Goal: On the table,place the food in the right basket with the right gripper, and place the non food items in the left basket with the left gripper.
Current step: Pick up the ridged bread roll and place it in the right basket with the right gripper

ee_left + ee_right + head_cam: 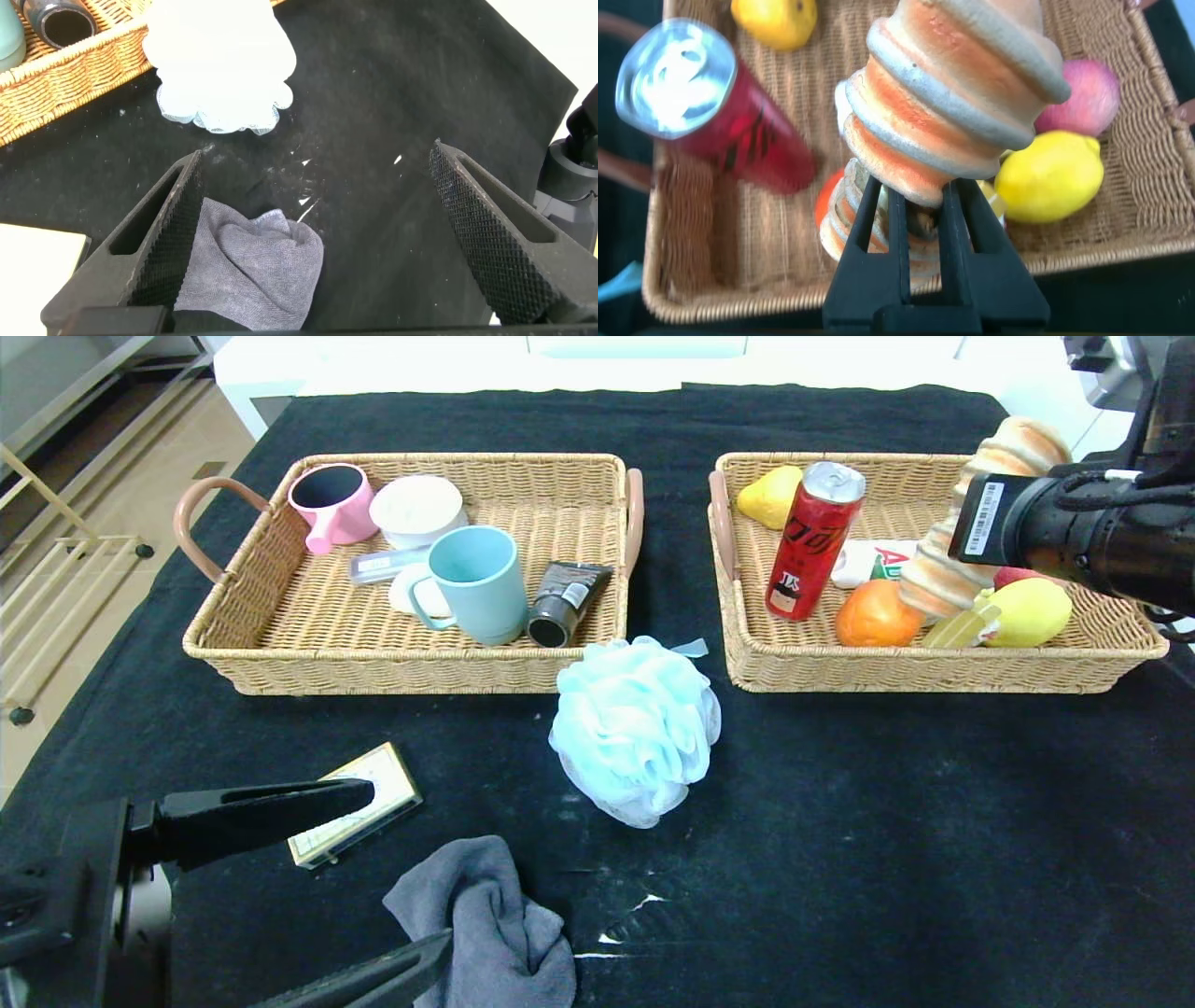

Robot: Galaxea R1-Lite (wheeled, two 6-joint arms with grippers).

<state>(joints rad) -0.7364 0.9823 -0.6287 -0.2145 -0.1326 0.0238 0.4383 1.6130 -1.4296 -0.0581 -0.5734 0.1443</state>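
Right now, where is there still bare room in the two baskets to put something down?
The left basket has bare weave at its near-left corner, before the blue mug, and along its back right. The right basket is crowded; only a strip in front of and beside the red can shows bare, and the right gripper holds the bread farther right.

Head camera looks down across the table [840, 821]. Left wrist camera views its near edge closely; right wrist camera hangs close above the right basket [1148, 112], which the head view shares.
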